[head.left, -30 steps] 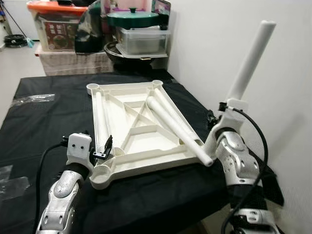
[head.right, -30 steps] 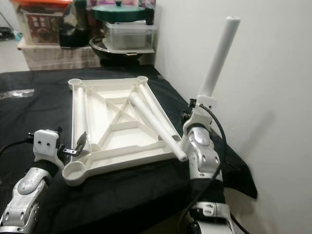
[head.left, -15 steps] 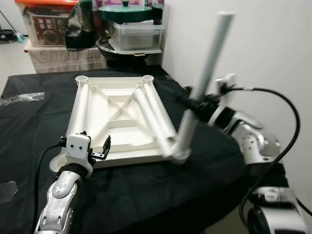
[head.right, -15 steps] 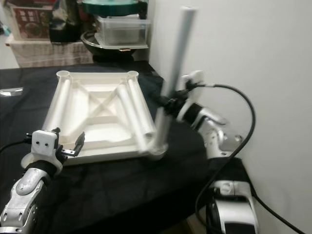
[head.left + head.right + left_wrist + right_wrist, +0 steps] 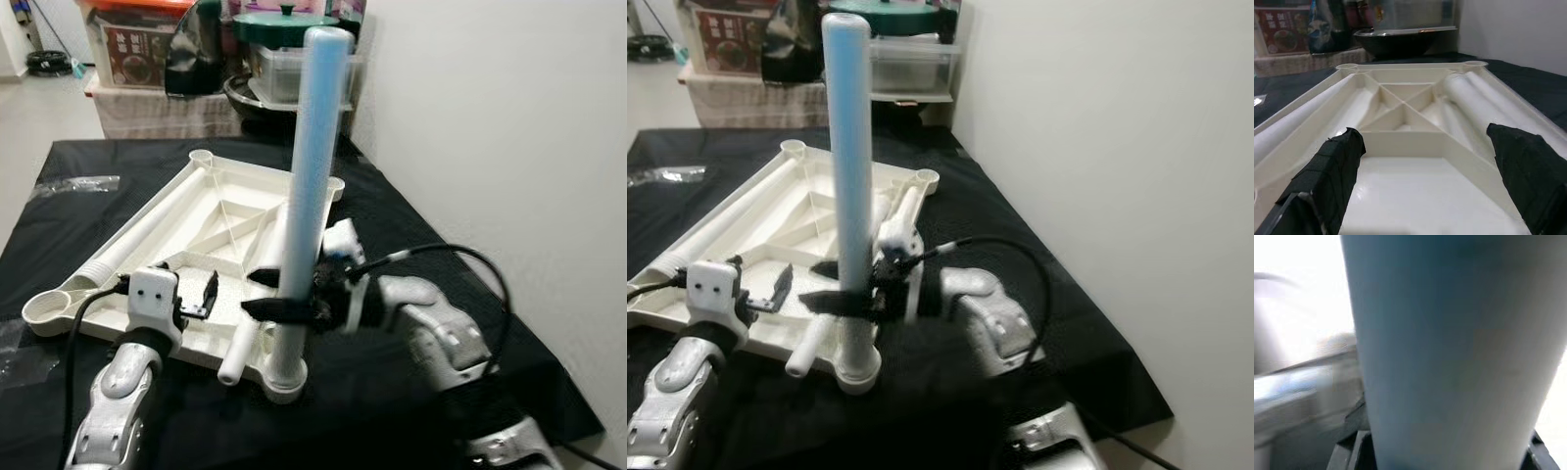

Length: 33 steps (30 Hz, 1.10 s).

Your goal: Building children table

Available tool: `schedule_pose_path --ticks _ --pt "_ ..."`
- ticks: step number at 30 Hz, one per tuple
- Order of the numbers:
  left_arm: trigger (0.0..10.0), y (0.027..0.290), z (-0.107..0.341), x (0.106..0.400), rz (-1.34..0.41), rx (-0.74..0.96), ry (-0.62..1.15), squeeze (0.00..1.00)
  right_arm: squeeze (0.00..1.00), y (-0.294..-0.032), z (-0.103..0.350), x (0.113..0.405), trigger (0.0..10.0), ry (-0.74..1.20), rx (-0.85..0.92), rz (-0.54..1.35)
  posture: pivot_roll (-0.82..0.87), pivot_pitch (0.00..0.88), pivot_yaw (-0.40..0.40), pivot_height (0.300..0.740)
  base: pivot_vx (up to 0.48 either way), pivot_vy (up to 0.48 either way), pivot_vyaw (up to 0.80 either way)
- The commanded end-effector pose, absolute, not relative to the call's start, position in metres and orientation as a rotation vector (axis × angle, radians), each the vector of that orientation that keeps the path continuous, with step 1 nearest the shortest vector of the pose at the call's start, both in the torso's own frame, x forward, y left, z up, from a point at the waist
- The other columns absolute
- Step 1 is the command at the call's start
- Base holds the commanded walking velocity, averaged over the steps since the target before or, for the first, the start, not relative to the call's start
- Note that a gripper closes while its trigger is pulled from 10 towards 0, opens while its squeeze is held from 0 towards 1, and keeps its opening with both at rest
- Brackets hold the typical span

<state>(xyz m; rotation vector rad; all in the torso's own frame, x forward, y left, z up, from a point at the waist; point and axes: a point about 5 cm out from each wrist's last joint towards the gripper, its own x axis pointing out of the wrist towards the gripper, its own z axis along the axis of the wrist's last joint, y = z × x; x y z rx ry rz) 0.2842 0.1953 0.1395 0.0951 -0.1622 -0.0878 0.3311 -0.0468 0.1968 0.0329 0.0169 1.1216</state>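
The white table top [image 5: 211, 220] lies upside down and askew on the black cloth. One white leg [image 5: 312, 166] stands upright in its near corner socket [image 5: 283, 377]. My right gripper [image 5: 284, 308] is shut on that leg low down, and the right wrist view shows the leg [image 5: 1449, 347] up close. Loose legs lie in the frame, one along the left edge [image 5: 147, 230] and one near the socket [image 5: 238, 357]. My left gripper [image 5: 209, 294] hovers open over the top's near edge, its fingers [image 5: 1334, 169] wide apart above the ribbed underside [image 5: 1415, 107].
A white wall runs close along the right. Behind the table stand storage boxes [image 5: 132, 49], a green-lidded pot [image 5: 284, 22] and a black wok [image 5: 250, 93]. A clear plastic bag [image 5: 78, 183] lies on the cloth at the far left. The cloth's right edge [image 5: 549, 382] drops off.
My right arm swung the leg round in the near corner socket, where it still stands upright. The table top has turned on the cloth. The camera shifted.
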Motion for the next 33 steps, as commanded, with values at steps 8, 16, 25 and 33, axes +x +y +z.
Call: schedule_pose_path --ticks 8,16,25,33 --pt "10.0 0.193 0.134 0.282 -0.096 0.107 -0.143 0.00 0.00 -0.152 0.144 0.364 0.0 0.279 -0.076 0.063 0.06 0.000 -0.115 0.740 0.000 0.000 0.00" --pt "10.0 0.189 0.133 0.286 -0.119 0.104 -0.138 0.00 0.00 -0.178 0.148 0.329 10.0 0.193 0.036 -0.281 0.04 0.000 -0.093 0.740 0.000 0.000 0.00" --pt "10.0 0.192 0.135 0.287 -0.117 0.108 -0.142 0.00 0.31 -0.162 0.215 0.377 10.0 -0.031 0.170 0.388 0.05 0.000 -0.101 0.740 0.000 0.000 0.00" --pt "10.0 0.189 0.134 0.288 -0.117 0.108 -0.143 0.00 0.00 -0.128 0.243 0.336 10.0 -0.137 -0.057 1.200 0.07 0.000 -0.113 0.740 0.000 0.000 0.00"
